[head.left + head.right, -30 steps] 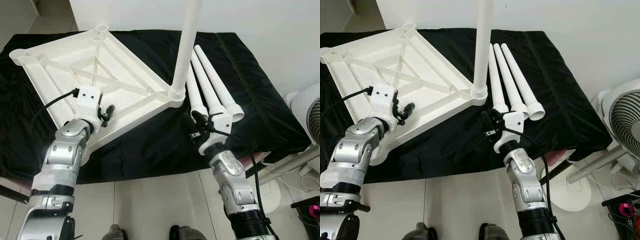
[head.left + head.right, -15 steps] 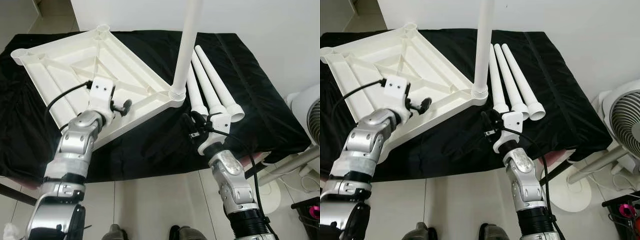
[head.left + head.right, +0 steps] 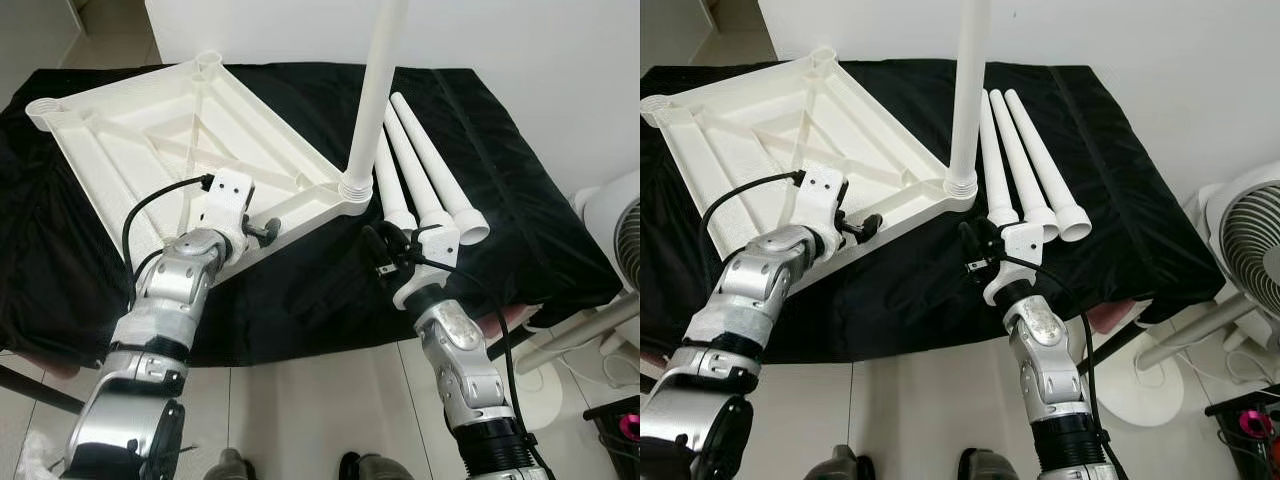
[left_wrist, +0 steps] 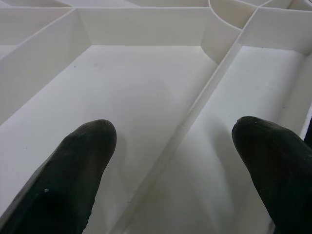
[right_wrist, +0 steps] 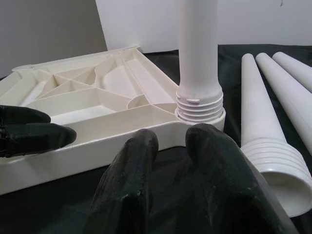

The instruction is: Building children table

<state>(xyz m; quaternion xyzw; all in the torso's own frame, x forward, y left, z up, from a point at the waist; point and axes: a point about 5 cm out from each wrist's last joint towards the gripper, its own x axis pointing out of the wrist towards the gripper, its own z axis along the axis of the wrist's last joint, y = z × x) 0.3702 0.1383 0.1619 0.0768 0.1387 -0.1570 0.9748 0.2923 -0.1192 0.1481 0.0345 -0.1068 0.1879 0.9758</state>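
Note:
A white tabletop [image 3: 180,130] lies upside down on a black cloth [image 3: 500,200], its ribbed underside facing up. One white leg [image 3: 375,90] stands upright in the near right corner socket [image 5: 200,109]. Three loose white legs [image 3: 425,160] lie side by side just right of it, threaded ends toward me. My left gripper [image 3: 268,230] hovers over the tabletop's near edge, open, its fingers [image 4: 83,161] spread above a rib with nothing between them. My right gripper [image 3: 385,250] hangs over the cloth just before the socket and the loose legs' ends, fingers [image 5: 131,175] close together and empty.
The cloth covers a low surface that ends at the tiled floor [image 3: 300,400] in front of me. A white fan [image 3: 1245,250] on a stand is at the right, beyond the cloth's edge. A white wall [image 3: 520,40] backs the surface.
My left gripper has slid right along the tabletop's near edge toward the corner with the standing leg. The right arm has barely moved.

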